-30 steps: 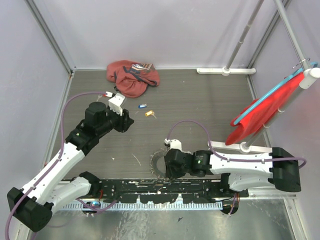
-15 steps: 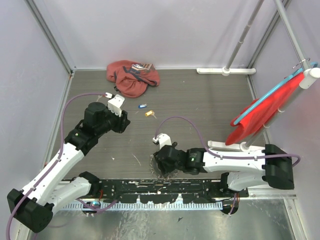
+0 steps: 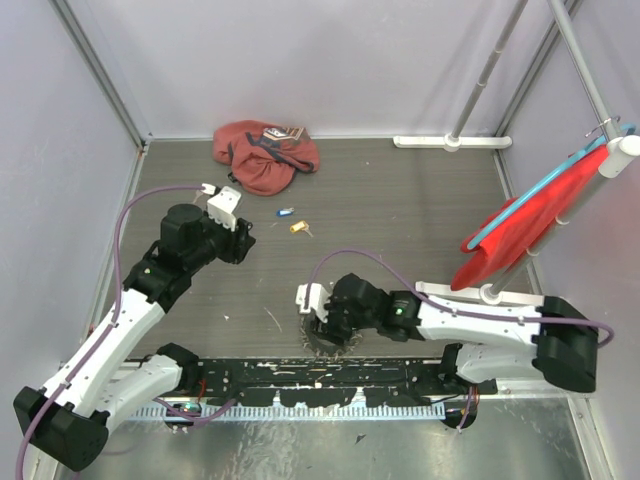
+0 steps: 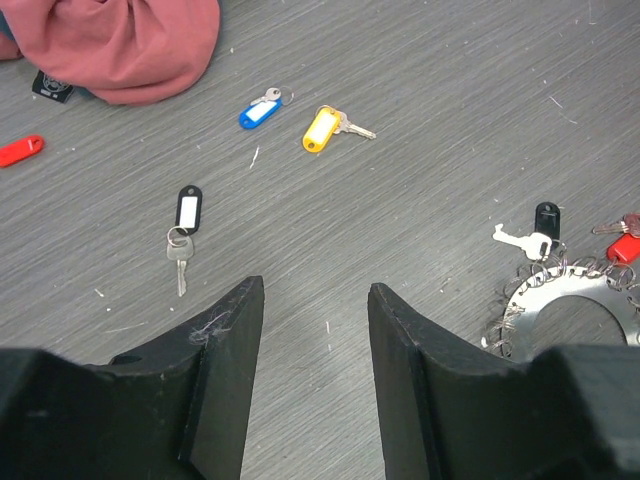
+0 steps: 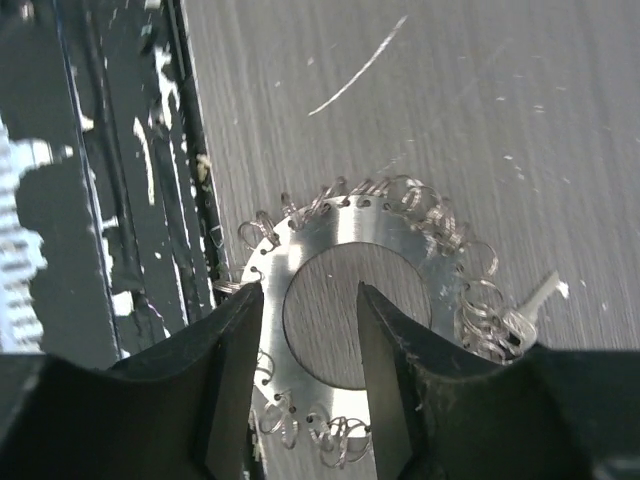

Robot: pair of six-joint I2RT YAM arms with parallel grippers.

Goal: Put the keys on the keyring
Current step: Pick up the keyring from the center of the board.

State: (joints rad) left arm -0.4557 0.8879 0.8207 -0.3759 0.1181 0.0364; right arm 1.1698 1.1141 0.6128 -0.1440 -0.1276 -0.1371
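L claw (image 4: 315, 350): spread, empty, hovering over the grey wood-grain bench (image 4: 450, 90). Loose keys ahead of it, L→R:
- red plastic tag (image 4: 20, 150), by the reddish-pink cloth bag (image 4: 120, 40)
- black-tagged silver key (image 4: 184, 225), nearest the claw
- blue-tagged key (image 4: 258, 110)
- yellow-tagged key (image 4: 322, 128), just beside the blue

All flat on bench, well apart from the flat silver disc keyring with wire loops round its rim (image 5: 350, 225). It lies at the near edge by the black chipped rail (image 5: 90, 150). A second black tag (image 4: 545, 215) and a second red tag (image 4: 625, 247) sit at its rim, prob already on.

R claw (image 5: 310, 330): spread, nothing pinched, fingers above the disc, one over its rim, one over the centre hole.

Imo step = R pins disc, L fetches black-tagged key. Tips: come straight down, pinch the plastic tag, not the thin blade. R should clamp the rim w/o covering a free loop.
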